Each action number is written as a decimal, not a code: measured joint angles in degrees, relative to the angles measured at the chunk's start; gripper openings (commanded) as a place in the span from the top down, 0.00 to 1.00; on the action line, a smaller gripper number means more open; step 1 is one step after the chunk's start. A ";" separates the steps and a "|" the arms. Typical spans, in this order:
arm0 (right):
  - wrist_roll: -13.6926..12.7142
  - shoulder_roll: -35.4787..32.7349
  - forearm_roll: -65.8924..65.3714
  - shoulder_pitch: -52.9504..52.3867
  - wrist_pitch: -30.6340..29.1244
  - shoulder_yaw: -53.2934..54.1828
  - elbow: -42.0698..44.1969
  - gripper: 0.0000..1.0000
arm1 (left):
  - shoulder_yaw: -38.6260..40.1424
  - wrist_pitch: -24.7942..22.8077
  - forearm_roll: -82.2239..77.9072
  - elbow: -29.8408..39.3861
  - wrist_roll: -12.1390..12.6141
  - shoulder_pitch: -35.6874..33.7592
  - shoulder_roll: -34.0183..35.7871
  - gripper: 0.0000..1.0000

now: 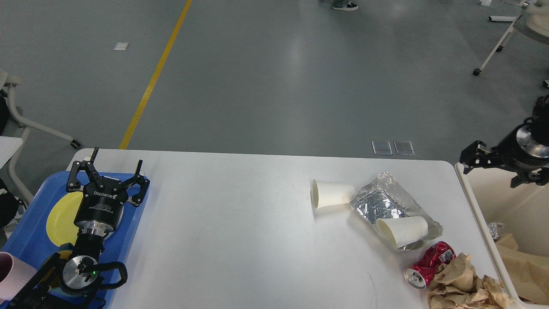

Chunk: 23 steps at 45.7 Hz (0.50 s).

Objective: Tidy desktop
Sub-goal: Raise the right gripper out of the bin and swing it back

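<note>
Two white paper cups (332, 194) on the wide white bench (223, 231), one crushed red can (426, 265); left fingers (109, 169) spread wide, right gripper's (472, 156) can't tell.

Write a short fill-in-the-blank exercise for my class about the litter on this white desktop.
1. The two paper cups on the desktop lie on their ____.
2. The crushed can is ____ in colour.
3. One paper cup rests on a crumpled ____ bag.
4. The left gripper hangs over a ____ tray.

Missing words: sides; red; foil; blue
</note>
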<state>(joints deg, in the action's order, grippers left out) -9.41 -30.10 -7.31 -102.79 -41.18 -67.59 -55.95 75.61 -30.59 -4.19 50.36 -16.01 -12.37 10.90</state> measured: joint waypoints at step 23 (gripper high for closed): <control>-0.40 2.45 7.62 -36.26 -13.83 -3.50 -26.81 0.00 | -0.02 0.00 0.01 0.00 0.02 -0.01 0.00 0.04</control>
<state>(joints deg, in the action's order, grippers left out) -9.80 -27.66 0.31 -139.05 -55.00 -71.09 -82.76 75.59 -30.59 -4.19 50.36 -15.99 -12.38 10.90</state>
